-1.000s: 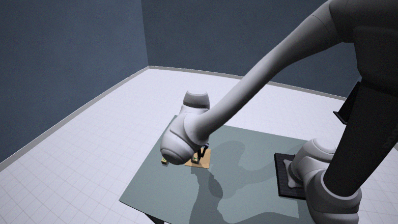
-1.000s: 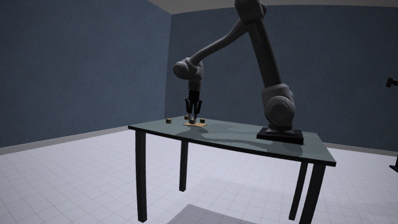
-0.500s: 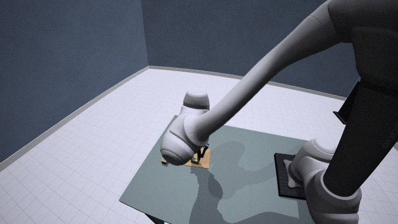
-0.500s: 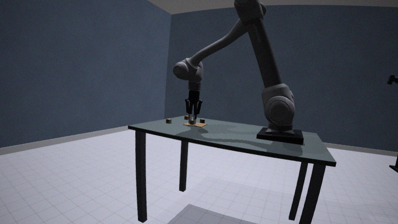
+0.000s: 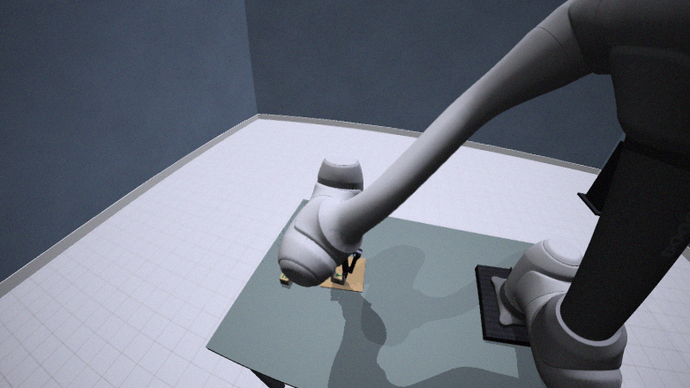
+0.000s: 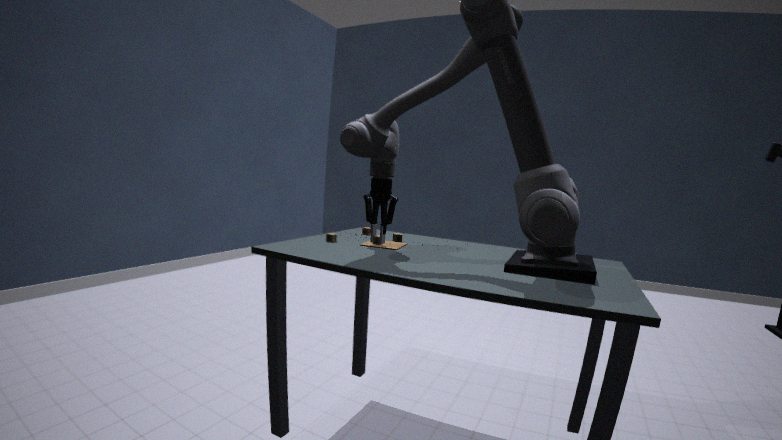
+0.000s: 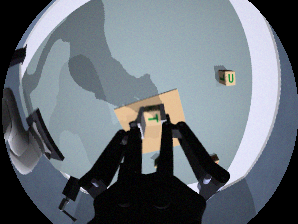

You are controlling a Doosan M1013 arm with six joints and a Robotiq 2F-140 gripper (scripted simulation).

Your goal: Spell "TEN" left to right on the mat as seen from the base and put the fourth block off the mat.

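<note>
My gripper (image 7: 153, 111) is shut on a small tan block (image 7: 153, 120) with a green letter that I cannot read for sure. It holds the block low over the tan mat (image 7: 169, 104), at or just above the mat's surface. In the exterior view the gripper (image 6: 377, 236) points straight down onto the mat (image 6: 384, 245). In the top view the held block (image 5: 338, 276) shows on the mat (image 5: 351, 280), partly hidden by the wrist. A block marked U (image 7: 228, 78) lies off the mat on the table.
In all, three blocks lie on the table off the mat: one to the left (image 6: 331, 237), one behind the gripper (image 6: 366, 230) and one to the right (image 6: 398, 237). One block (image 5: 285, 279) lies near the table's left edge. The robot base (image 6: 549, 266) stands at the right end.
</note>
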